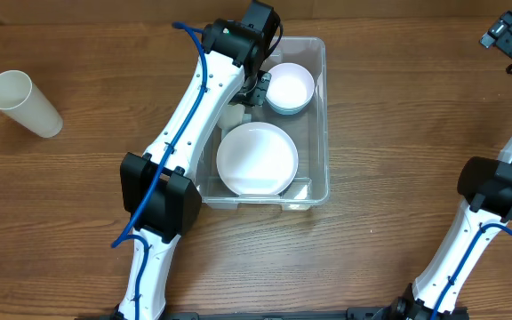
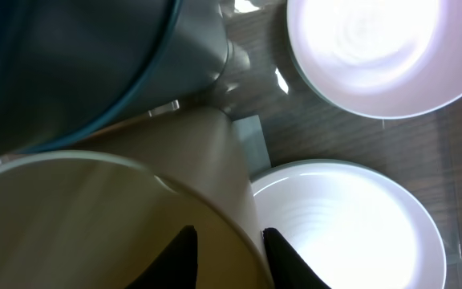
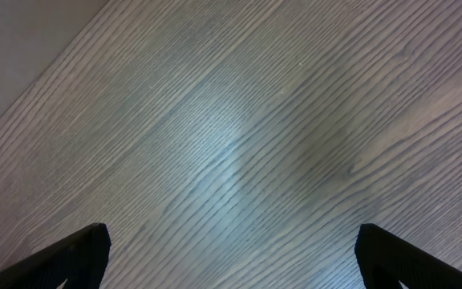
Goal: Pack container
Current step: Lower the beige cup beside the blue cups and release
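The clear container (image 1: 321, 124) stands mid-table and holds a white plate (image 1: 256, 158) and a white bowl (image 1: 289, 86). My left gripper (image 1: 254, 89) reaches into its far left part. In the left wrist view the left gripper (image 2: 227, 241) is opening at the wall of a cream cup (image 2: 95, 233), one finger inside the rim and one outside. A blue cup (image 2: 54, 64) stands just behind it. The plate (image 2: 351, 225) and the bowl (image 2: 375, 48) lie to the right. In the overhead view my arm hides both cups. My right gripper (image 1: 509, 36) (image 3: 231, 257) is open and empty over bare wood at the far right.
A second cream cup (image 1: 25, 102) stands upright on the table at the far left, well away from the container. The wooden table (image 1: 416, 133) lies between the container and the right arm.
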Controlling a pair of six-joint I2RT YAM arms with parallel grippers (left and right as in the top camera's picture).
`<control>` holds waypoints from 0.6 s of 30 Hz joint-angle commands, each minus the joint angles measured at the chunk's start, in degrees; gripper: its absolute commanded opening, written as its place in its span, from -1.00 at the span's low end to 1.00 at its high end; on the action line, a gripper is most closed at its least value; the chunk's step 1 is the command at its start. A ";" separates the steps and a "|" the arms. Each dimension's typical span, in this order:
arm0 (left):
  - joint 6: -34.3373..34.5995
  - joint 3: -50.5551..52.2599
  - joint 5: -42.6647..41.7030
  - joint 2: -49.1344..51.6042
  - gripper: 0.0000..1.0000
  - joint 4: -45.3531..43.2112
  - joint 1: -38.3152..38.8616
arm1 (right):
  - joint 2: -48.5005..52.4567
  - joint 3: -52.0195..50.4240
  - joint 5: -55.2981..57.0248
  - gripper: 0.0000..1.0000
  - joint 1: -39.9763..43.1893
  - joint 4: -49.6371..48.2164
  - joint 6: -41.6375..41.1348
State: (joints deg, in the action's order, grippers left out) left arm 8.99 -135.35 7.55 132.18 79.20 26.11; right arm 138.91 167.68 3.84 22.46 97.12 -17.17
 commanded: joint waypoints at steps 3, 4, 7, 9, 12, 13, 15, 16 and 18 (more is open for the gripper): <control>-0.04 -1.95 1.03 -0.76 -0.43 -0.20 -0.72 | -1.88 1.16 0.59 1.00 0.07 -0.13 -0.46; -0.04 -3.28 1.03 -1.84 -0.40 0.07 -0.72 | -1.88 1.16 0.59 1.00 0.07 -0.13 -0.46; -0.04 -11.45 1.01 -5.88 -0.23 2.73 -0.72 | -1.88 1.16 0.59 1.00 0.07 -0.13 -0.46; -1.03 -16.17 1.01 -10.03 -0.02 4.22 -0.72 | -1.88 1.16 0.59 1.00 0.07 -0.13 -0.46; -2.60 -16.79 6.60 -16.31 0.22 5.05 -1.49 | -1.88 1.16 0.59 1.00 0.07 -0.13 -0.46; -2.58 -16.79 9.49 -18.49 0.41 5.75 -3.15 | -1.88 1.16 0.59 1.00 0.07 -0.13 -0.46; -2.45 -16.79 10.67 -20.52 0.65 6.47 -7.17 | -1.88 1.16 0.59 1.00 0.07 -0.13 -0.48; -0.98 -16.79 10.62 -21.20 0.73 7.17 -11.15 | -1.88 1.16 0.59 1.00 0.07 -0.13 -0.46; 4.52 -16.63 9.88 -20.15 0.99 9.88 -25.22 | -1.88 1.16 0.59 1.00 0.07 -0.13 -0.46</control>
State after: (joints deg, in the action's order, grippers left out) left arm 8.49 -152.07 16.12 110.02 87.11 12.69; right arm 138.91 167.68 3.81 22.46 97.17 -17.17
